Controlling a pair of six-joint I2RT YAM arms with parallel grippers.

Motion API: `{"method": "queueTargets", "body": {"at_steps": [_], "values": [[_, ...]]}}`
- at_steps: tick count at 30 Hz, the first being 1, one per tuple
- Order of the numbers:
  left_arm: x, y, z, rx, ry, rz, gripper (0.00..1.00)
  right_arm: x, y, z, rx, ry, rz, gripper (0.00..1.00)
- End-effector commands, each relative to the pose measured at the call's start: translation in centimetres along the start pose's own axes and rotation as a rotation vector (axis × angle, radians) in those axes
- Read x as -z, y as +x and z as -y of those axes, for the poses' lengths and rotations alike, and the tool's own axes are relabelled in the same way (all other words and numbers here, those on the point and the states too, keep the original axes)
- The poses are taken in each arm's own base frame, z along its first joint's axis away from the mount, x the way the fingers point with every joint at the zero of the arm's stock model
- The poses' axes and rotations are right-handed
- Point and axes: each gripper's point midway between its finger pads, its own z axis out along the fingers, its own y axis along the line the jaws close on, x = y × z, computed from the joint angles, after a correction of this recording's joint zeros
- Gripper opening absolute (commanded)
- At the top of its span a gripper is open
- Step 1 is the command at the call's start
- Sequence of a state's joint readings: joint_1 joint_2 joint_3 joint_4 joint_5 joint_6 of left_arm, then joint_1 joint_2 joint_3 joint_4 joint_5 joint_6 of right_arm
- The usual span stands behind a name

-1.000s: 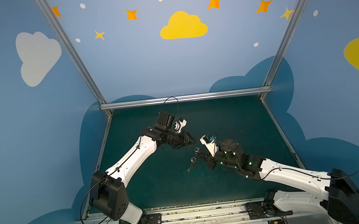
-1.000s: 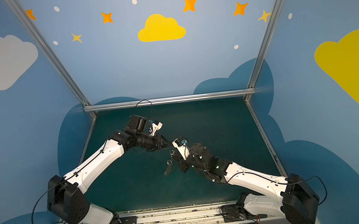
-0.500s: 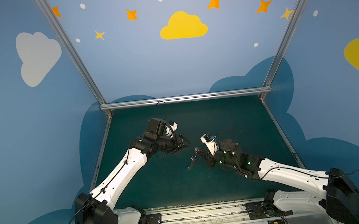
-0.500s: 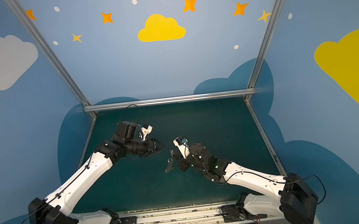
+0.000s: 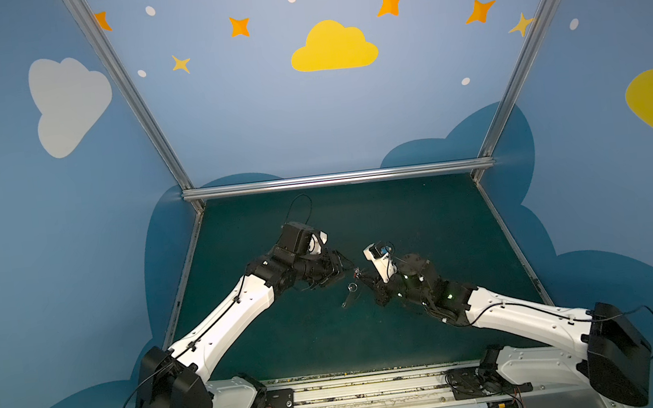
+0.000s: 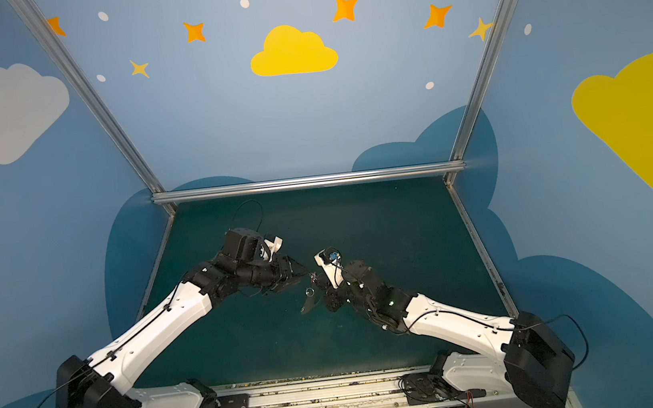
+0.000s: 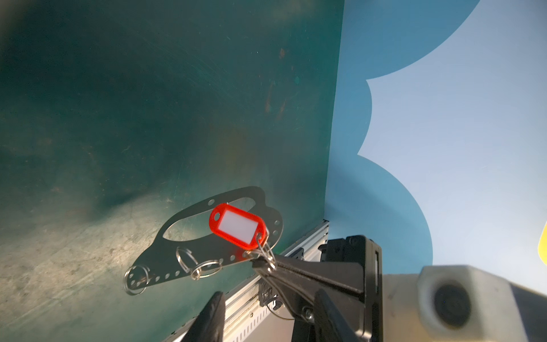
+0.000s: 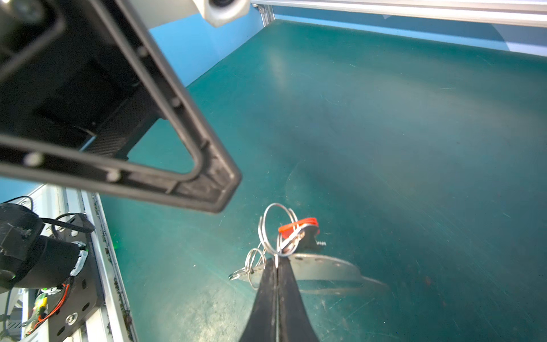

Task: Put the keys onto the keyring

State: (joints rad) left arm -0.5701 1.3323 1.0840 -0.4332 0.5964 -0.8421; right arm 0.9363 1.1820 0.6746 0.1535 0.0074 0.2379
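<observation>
The keys are a red-orange tag (image 7: pixel 236 226) with a small silver key (image 8: pixel 307 240) behind it. They hang on a keyring (image 8: pixel 275 228), a thin wire loop. My right gripper (image 8: pixel 276 262) is shut on that loop, and its black fingers (image 7: pixel 310 274) also show in the left wrist view. My left gripper (image 7: pixel 269 316) is open with nothing between its fingers, just short of the tag. In both top views the two grippers (image 5: pixel 341 272) (image 6: pixel 319 283) meet above mid-table, and the tag (image 5: pixel 356 270) is a red speck.
A flat grey holed plate (image 7: pixel 204 257) carrying several more wire rings (image 7: pixel 207 268) hangs beside the tag, off the green mat (image 8: pixel 414 133), with its shadow below. An aluminium rail (image 7: pixel 296 251) runs along the table's front edge.
My left gripper's jaws have spread apart, and its arm has shifted slightly down and towards the front. The right gripper has stayed shut in the same place.
</observation>
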Motion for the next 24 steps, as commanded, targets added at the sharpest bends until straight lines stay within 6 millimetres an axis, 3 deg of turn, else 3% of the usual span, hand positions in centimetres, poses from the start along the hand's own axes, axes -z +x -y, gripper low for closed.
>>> {"method": "queueTargets", "body": {"at_steps": [1,11,22,24], "values": [[-0.5,-0.5,0.8,0.003,0.006,0.006,0.51,0.0,-1.5,-0.4,0.01,-0.005,0.052,0.0],[-1.6,-0.4,0.7,0.016,-0.009,-0.022,0.45,-0.2,-1.4,-0.5,0.016,-0.011,0.049,0.0],[-2.2,-0.6,0.3,0.026,-0.022,-0.033,0.07,0.0,-1.3,-1.0,0.038,-0.026,0.05,0.0],[-2.1,-0.7,0.2,0.03,-0.025,-0.028,0.04,0.0,-1.3,-1.1,0.041,-0.029,0.05,0.0]]}}
